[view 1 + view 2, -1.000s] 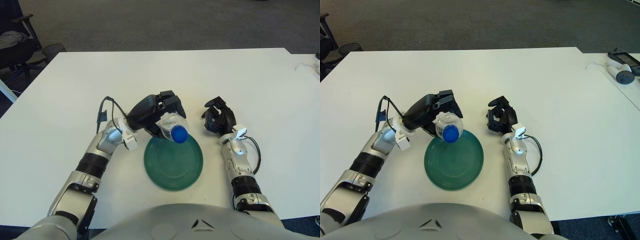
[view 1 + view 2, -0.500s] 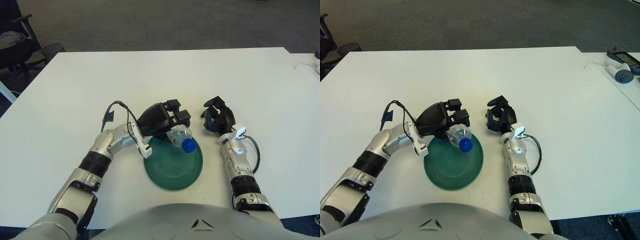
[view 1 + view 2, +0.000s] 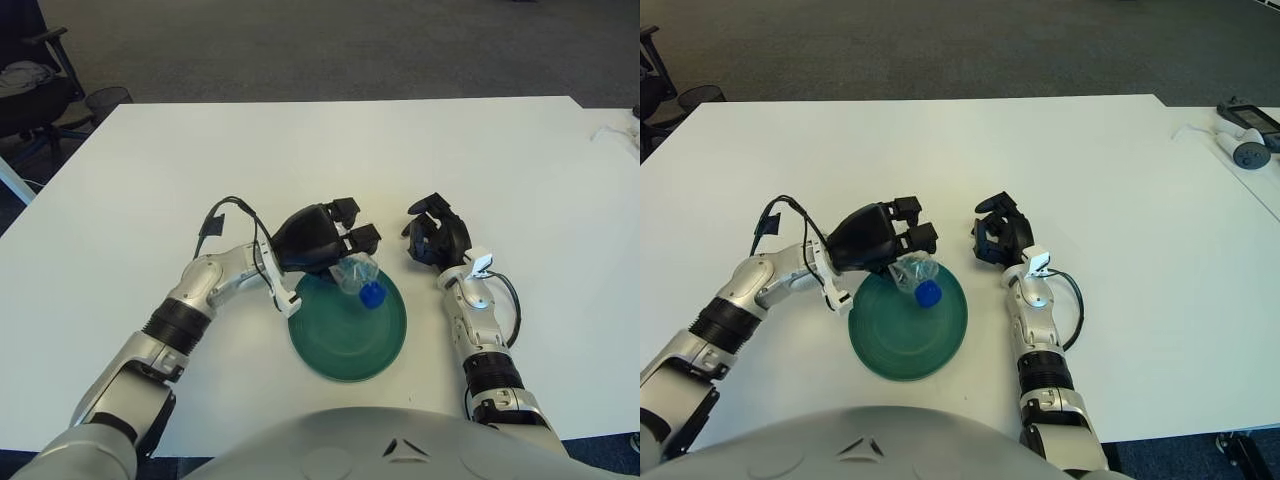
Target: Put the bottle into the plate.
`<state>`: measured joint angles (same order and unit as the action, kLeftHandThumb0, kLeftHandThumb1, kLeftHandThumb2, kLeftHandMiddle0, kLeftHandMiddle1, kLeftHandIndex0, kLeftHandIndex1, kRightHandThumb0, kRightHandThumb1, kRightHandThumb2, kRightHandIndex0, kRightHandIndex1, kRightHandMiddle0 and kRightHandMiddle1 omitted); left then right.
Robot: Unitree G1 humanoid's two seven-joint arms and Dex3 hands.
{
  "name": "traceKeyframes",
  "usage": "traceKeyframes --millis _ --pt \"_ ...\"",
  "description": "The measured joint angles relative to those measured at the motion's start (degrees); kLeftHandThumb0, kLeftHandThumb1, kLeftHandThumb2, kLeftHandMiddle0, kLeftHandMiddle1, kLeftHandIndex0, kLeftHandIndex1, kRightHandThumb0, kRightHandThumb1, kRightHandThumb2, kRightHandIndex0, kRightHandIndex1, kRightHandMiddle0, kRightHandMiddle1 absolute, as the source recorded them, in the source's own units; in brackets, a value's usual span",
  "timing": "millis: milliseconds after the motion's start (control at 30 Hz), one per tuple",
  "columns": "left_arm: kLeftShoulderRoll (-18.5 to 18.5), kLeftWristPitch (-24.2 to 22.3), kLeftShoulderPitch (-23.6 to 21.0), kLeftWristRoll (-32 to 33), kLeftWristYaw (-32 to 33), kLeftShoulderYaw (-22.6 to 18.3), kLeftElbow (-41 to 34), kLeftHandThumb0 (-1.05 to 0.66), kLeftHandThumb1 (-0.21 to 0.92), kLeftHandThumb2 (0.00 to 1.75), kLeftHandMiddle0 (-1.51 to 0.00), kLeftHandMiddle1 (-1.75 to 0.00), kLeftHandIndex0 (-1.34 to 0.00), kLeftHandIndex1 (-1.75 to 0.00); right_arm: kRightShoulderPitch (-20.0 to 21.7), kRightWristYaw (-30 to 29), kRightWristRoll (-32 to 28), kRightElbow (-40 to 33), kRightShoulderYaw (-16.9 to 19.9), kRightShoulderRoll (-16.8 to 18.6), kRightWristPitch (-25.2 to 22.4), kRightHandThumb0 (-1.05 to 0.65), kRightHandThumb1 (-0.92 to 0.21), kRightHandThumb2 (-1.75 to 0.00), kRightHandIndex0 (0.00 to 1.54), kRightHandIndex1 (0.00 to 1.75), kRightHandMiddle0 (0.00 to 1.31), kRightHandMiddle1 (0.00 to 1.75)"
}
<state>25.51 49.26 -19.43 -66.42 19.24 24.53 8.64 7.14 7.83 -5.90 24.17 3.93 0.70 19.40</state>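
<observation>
Left robot hand (image 3: 318,240): fingers loosely over bottle (image 3: 357,278); grip unclear.
Bottle: below its fingers, on plate (image 3: 347,325) edge.
Right robot hand (image 3: 436,232): beside plate.
Risk: bottle rolls onto table (image 3: 300,150).

A white table (image 3: 330,150) stands on grey carpet (image 3: 330,45), a black chair (image 3: 30,85) beside.

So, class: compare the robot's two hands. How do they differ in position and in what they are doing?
The left robot hand is over the far rim of the green plate, its fingers on the bottle; the right robot hand shows right of the plate, holding nothing. Both are black, three-fingered, above the white table.
</observation>
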Motion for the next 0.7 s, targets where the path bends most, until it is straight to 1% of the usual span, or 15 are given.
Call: traceKeyframes --millis 133,167,200,267,333,433,500,633,700 --pt "1.8 0.97 -1.12 -1.43 1.93 1.61 -0.27 -0.43 0.47 1.12 -0.83 -1.75 -0.49 -1.75 -0.09 -0.01 0.01 -0.25 -0.03 -0.01 -0.3 -0.01 -0.46 -1.1 0.49 1.75 0.43 1.56" --pt "2.21 1.31 -1.49 -1.55 2.32 2.0 -0.21 -0.28 0.39 1.2 -0.74 -1.75 -0.52 -1.7 -0.09 -0.01 0.01 -0.29 -0.03 -0.01 -0.37 -0.01 -0.46 -1.09 0.49 1.74 0.43 1.56" --pt "2.57 1.69 -1.88 -1.63 2.64 2.46 -0.14 -0.18 0.35 1.24 -0.68 -1.75 -0.53 -1.66 -0.09 -0.02 0.01 -0.34 -0.03 -0.01 -0.47 -0.01 -0.46 -1.09 0.49 1.74 0.42 1.57" --pt "3.17 2.24 -2.59 -2.08 3.44 3.2 -0.1 -0.1 0.32 1.27 -0.63 -1.75 -0.54 -1.63 -0.07 -0.06 0.02 -0.4 -0.04 -0.02 -0.62 -0.01 -0.46 -1.09 0.49 1.74 0.42 1.57" --pt "3.69 2.33 -3.16 -2.35 4.33 3.94 -0.11 -0.05 0.32 1.28 -0.6 -1.75 -0.54 -1.61 -0.05 -0.11 0.02 -0.43 -0.08 -0.03 -0.72 -0.01 -0.46 -1.09 0.49 1.74 0.41 1.57" --pt "4.17 2.33 -3.64 -2.78 5.24 4.77 -0.11 -0.02 0.34 1.25 -0.56 -1.75 -0.52 -1.59 -0.03 -0.13 0.06 -0.47 -0.13 -0.04 -0.8 -0.01 -0.47 -1.09 0.49 1.74 0.4 1.58" --pt "4.6 2.28 -3.85 -3.57 6.0 5.39 -0.34 -0.01 0.37 1.22 -0.52 -1.75 -0.48 -1.61 -0.01 -0.14 0.08 -0.54 -0.14 -0.04 -0.95 -0.01 -0.47 -1.09 0.49 1.73 0.39 1.59" --pt "5.74 2.12 -4.3 -6.06 8.03 6.93 -0.94 -0.01 0.43 1.17 -0.46 -1.74 -0.4 -1.69 -0.07 -0.18 0.07 -0.84 -0.15 -0.01 -1.37 0.0 -0.48 -1.09 0.49 1.72 0.38 1.61" --pt "6.29 1.97 -4.6 -7.37 9.14 7.67 -1.17 -0.01 0.49 1.09 -0.44 -1.69 -0.35 -1.72 -0.14 -0.21 0.07 -1.07 -0.15 0.0 -1.68 0.0 -0.48 -1.08 0.5 1.72 0.38 1.61"
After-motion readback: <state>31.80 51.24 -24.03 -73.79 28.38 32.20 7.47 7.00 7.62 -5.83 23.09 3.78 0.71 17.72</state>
